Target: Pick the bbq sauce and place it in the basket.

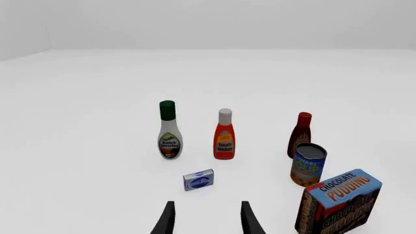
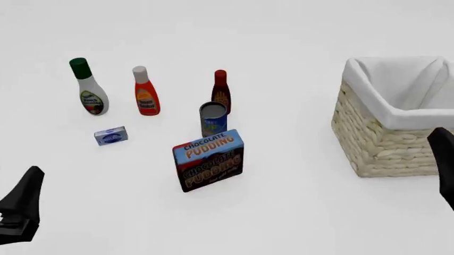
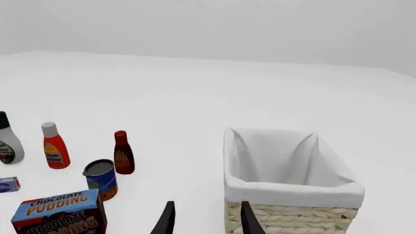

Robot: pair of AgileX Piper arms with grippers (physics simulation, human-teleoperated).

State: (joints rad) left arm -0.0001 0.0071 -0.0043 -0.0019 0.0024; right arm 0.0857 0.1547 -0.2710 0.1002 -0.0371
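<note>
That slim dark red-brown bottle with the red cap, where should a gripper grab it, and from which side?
Probably around the narrow upper body of the slim dark red-brown bbq sauce bottle, just below its red cap, coming from above or from the basket side. It stands upright, and the blue tin can sits close in front of it, blocking a low approach from the arms' side. The woven wicker basket lies to its right.

The slim dark red-brown plastic-looking bbq sauce bottle (image 2: 220, 91) had a smooth, faintly glossy skin and a red cap. The large square basket (image 2: 376, 143) was rough woven straw-coloured wicker, lined with matt white cloth folded over its rim. The blue-labelled can (image 2: 212, 119) showed a dull grey metallic lid. The chocolate pudding box (image 2: 208, 160) looked like smooth printed card. The white table (image 2: 298, 212) was plain and matt.
</note>
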